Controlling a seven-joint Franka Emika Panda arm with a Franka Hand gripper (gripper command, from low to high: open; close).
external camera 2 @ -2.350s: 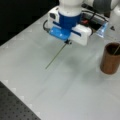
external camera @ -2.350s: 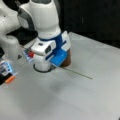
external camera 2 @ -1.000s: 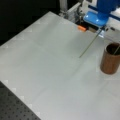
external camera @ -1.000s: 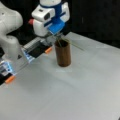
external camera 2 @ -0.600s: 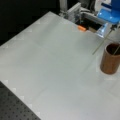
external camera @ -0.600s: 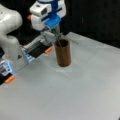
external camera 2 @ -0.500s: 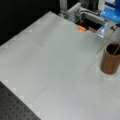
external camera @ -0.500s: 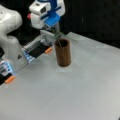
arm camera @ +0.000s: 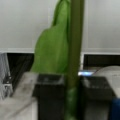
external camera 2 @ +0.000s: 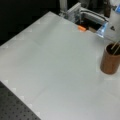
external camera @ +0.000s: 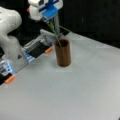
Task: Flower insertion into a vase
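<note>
Pale grey tabletop (external camera: 82, 95) fills most of both front views, with a black backdrop behind its far edge and, in a front view, a dark perforated board (external camera 2: 15, 110) at the near left corner. On this surface stands the vase (external camera: 62, 53), a plain dark brown cylinder, upright, its round mouth open to the top; in a front view it sits at the right edge (external camera 2: 110, 59).

Above and slightly left of the vase hangs the gripper (external camera: 48, 18), white with blue parts, near a front view's top. It is clamped on the flower stem (external camera: 54, 32), a thin green stalk that slants down from the fingers to the right and passes into the vase's mouth, so its lower end is already inside the cylinder. A second thin strand branches off toward the right just above the rim. In a front view two pale stalk tips (external camera 2: 115, 47) lean out of the mouth toward the upper right.

From the wrist view the stem (arm camera: 75, 50) runs straight up the middle, with a broad green leaf (arm camera: 53, 47) beside it on the left, and dark finger pads (arm camera: 48, 85) close around the stalk's lower part.

Left of the vase stands the robot base (external camera: 10, 37), white, with grey rails and orange tabs (external camera: 48, 50) near it.
</note>
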